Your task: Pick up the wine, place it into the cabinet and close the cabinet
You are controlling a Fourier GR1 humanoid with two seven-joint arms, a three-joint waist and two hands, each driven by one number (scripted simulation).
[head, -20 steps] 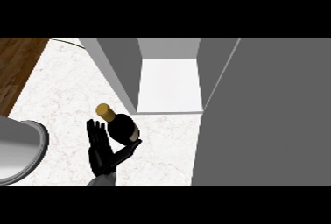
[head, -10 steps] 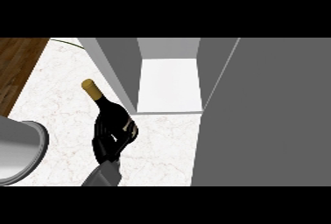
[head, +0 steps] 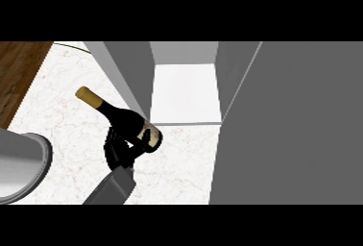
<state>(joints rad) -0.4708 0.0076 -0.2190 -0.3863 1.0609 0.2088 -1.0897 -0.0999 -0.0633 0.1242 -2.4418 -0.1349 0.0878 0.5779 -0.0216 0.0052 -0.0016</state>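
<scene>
One cabinet (head: 186,91) takes up the top centre and right of the frame: its open compartment shows a pale floor in the upper middle, w/ a grey side wall on the left and one big grey door panel (head: 291,125) filling the whole right side, top to bottom. One white marbled counter (head: 64,110) runs down the left-centre, from the top edge to the lower edge. One strip of brown wood (head: 20,72) sits in the upper left corner. One grey rounded object (head: 18,168) (can't tell what it is, only part shows) sits at the lower left edge.

One grey forearm (head: 112,187) comes in from the bottom, left of centre, angled up and to the right. Which arm it is can't be read from its place alone; going by its position at the frame's left, it reads as the left.

One black left hand (head: 122,150) sits at centre-left, fingers curled round the lower body of the wine.

One wine (head: 119,114) bottle, dark w/ a tan foil top, is tilted: neck points to the upper left, base to the lower right, just beside the cabinet's left wall and in front of the opening, not inside it. It's lifted off the counter, as far as can be told.

No second hand shows anywhere.
</scene>
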